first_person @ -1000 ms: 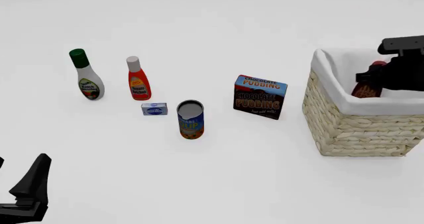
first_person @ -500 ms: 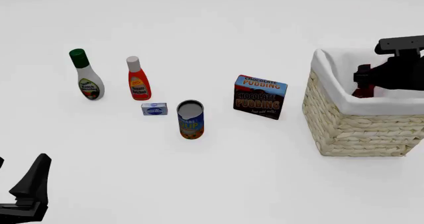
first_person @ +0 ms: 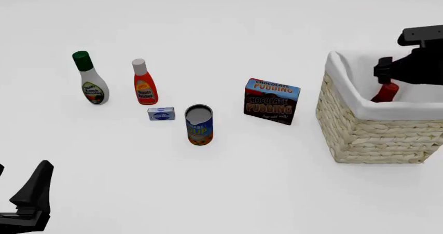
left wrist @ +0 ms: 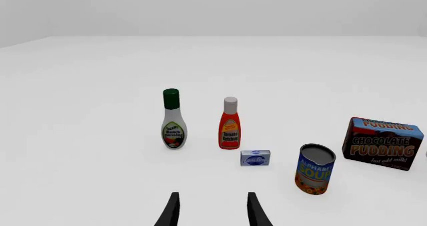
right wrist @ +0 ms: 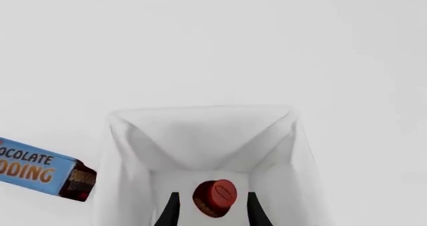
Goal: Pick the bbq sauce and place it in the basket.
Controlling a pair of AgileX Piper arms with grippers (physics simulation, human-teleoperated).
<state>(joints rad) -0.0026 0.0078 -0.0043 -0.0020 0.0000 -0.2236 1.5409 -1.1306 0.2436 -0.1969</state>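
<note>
The bbq sauce stands inside the wicker basket at the right, only its red top showing above the white lining. My right gripper hangs just above it, open, with its fingers apart from the bottle. In the right wrist view the red cap sits between the spread fingertips inside the lined basket. My left gripper is open and empty at the near left; its gap shows in the left wrist view.
A chocolate pudding box stands just left of the basket. A soup can, a small blue box, an orange-red bottle with a white cap and a white bottle with a green cap stand at the centre left.
The right gripper has let go of the bbq sauce and risen. The bottle has sunk lower into the basket. The left arm has not moved.
</note>
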